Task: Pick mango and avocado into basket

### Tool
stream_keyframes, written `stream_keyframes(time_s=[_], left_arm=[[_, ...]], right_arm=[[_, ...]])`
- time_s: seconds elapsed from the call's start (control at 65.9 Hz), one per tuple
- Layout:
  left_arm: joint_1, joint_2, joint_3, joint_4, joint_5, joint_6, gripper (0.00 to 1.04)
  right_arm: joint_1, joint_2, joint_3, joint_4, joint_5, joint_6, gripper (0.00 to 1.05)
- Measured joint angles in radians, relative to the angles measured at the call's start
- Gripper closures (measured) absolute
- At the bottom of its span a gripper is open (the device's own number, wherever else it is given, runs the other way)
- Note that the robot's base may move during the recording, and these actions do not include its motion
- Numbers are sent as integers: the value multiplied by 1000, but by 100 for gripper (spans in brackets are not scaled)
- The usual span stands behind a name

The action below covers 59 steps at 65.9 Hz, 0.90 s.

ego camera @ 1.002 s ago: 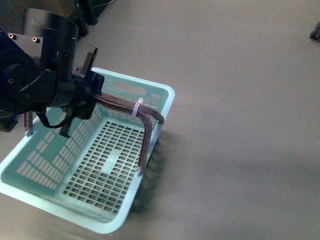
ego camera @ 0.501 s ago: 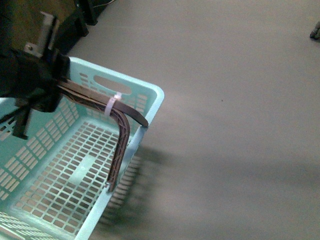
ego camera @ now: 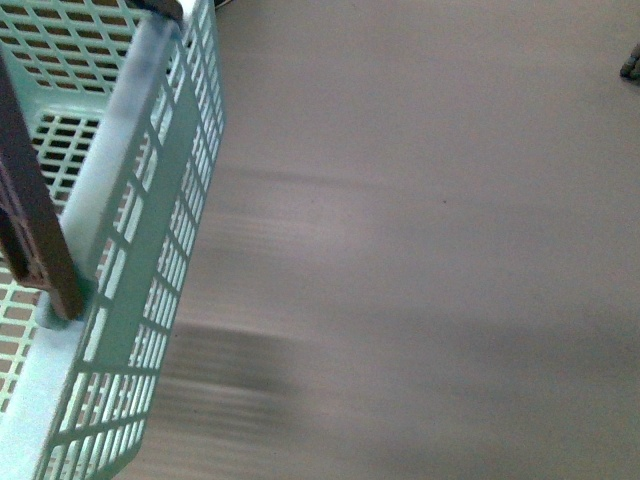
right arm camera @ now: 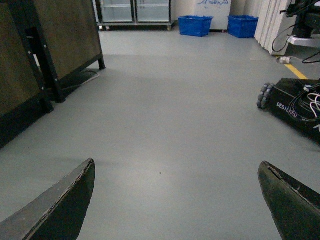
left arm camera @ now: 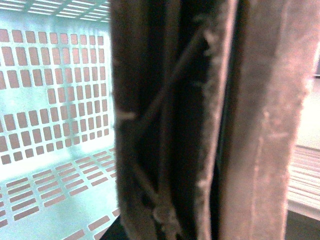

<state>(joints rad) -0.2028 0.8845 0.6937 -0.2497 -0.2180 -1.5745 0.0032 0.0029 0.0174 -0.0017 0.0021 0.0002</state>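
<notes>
**At the front view's left edge, the basket (ego camera: 112, 200) is tilting close to the camera**

Rightward, we are seeing bare grey floor (ego camera: 430, 250) lying open. Only our left wrist view is showing the brown handle (left arm camera: 260, 125) close up. We cannot tell whether the left gripper is clamping it. Our right gripper (right arm camera: 176, 172) is hovering low over the floor, its fingers (right arm camera: 65, 205) spread wide apart.

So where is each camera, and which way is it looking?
Front view: on the robot's body, facing down at grey floor; basket at left; no arm shows.
Left wrist view: on the left wrist, tight against the brown handle, basket behind; jaws unclear.
Right wrist view: on the right wrist, looking along the floor to blue crates; open jaws show.
Shared: front and left wrist both see basket and handle.
</notes>
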Motion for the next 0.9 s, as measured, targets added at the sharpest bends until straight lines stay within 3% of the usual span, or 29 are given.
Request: stream_keyframes(time_s=[0.895], left_arm=[[4,-59,29,-53,-23,10,91]], right_arm=[[0,0,0,0,0,0,9]])
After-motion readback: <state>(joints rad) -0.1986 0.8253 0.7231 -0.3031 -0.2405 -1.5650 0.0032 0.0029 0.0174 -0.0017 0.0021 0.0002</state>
